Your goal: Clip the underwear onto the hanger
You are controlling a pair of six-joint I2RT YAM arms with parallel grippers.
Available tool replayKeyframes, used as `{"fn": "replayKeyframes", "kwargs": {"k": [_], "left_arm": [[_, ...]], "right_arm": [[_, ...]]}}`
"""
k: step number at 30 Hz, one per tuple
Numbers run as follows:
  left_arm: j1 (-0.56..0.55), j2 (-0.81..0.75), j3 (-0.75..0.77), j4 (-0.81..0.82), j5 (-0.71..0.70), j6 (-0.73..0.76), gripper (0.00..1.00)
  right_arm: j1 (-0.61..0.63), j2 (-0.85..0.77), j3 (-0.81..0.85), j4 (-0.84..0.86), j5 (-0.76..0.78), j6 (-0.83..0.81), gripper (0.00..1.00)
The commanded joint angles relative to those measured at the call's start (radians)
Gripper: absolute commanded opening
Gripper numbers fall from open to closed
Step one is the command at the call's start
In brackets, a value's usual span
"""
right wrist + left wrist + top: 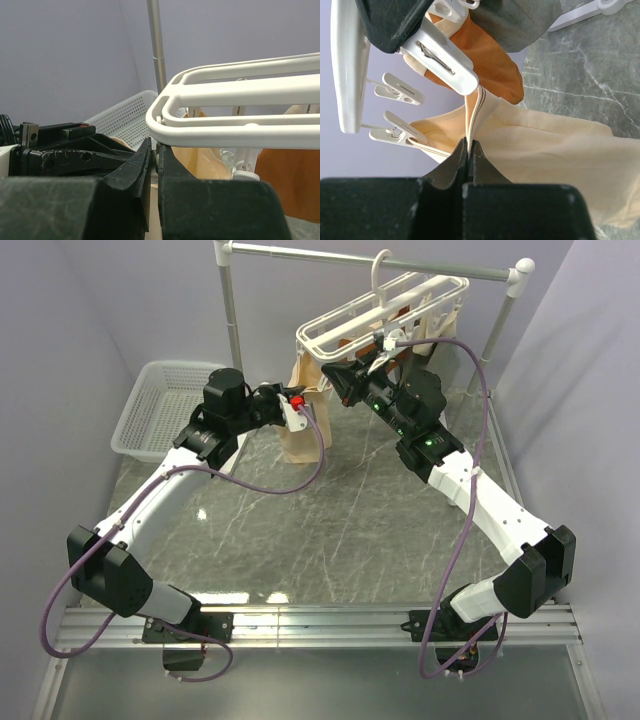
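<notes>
The grey marble table [330,530] lay beneath the white hanger [240,92], which hung tilted from a rail [300,254]. The beige underwear [560,160] drooped under the hanger's near corner (an orange garment [490,65] beside it). The left gripper [469,145] pinched the underwear's waistband. The right gripper [155,150], jaws together, sat against the hanger's rim.

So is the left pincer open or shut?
Shut. In the left wrist view, the left pincer has its jaws pressed together, pinching the striped edge of the beige underwear.
</notes>
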Motion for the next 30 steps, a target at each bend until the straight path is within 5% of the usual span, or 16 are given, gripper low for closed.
{"fn": "replayKeyframes", "kwargs": {"k": [1, 21, 30], "left_arm": [[0.004, -0.003, 0.045, 0.052, 0.022, -0.005, 0.0], [0.002, 0.002, 0.073, 0.019, 0.075, -0.011, 0.0], [0.002, 0.045, 0.154, 0.016, 0.046, -0.152, 0.0]], "right_arm": [[-0.003, 0.009, 0.031, -0.009, 0.002, -0.018, 0.0], [-0.003, 0.042, 0.037, 0.021, 0.046, 0.0, 0.0], [-0.003, 0.034, -0.001, 0.046, 0.02, -0.038, 0.0]]}}
